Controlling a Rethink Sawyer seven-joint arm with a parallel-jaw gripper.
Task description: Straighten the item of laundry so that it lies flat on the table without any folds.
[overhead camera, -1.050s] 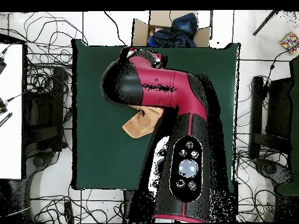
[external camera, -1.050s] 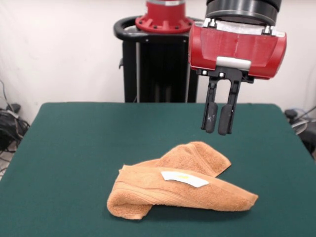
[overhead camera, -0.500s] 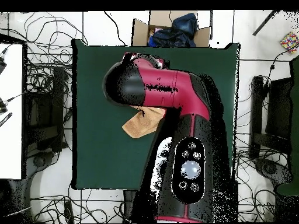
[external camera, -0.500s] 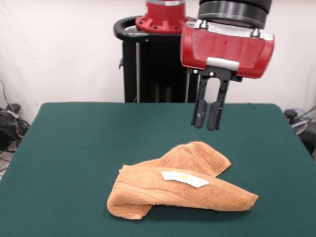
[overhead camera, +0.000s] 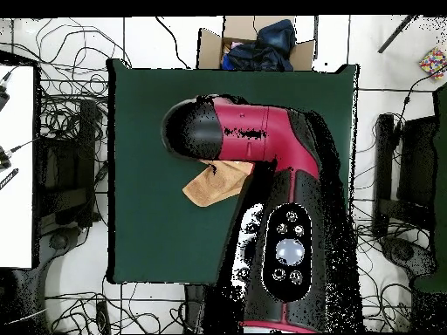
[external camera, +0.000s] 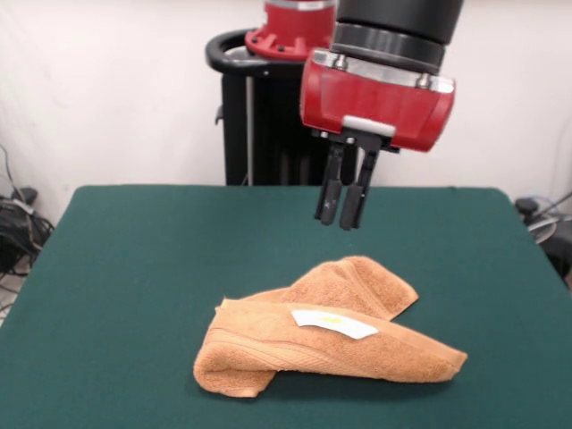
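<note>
Your table (external camera: 134, 268), a broad dark green surface, fills the front view from edge to edge and shows in the overhead view (overhead camera: 148, 227) as a green rectangle ringed by tangled cables on a white floor. Above it hangs your arm (overhead camera: 279, 209), red and black, which in the overhead view covers much of the table's middle and hides most of what lies beneath. Behind the table in the front view stands the black pedestal (external camera: 277, 116) with its red collar.

Your towel (external camera: 326, 335) lies on the table toward the near side in the front view, a little right of the middle. It is not flat: it is bunched and folded over itself, with a rolled fold at its left end, a raised hump behind, and one corner drawn out to a point at the right. In the overhead view only a tan corner of the towel (overhead camera: 209, 185) pokes out from under the arm. A white label (external camera: 333, 323) with a small yellow mark rests face up on the top fold.

Your gripper (external camera: 339, 213) hangs in the air above the towel, well clear of the cloth. Its two dark fingers (external camera: 328, 198) point down and stand close together, nearly touching, with nothing between them.
</note>
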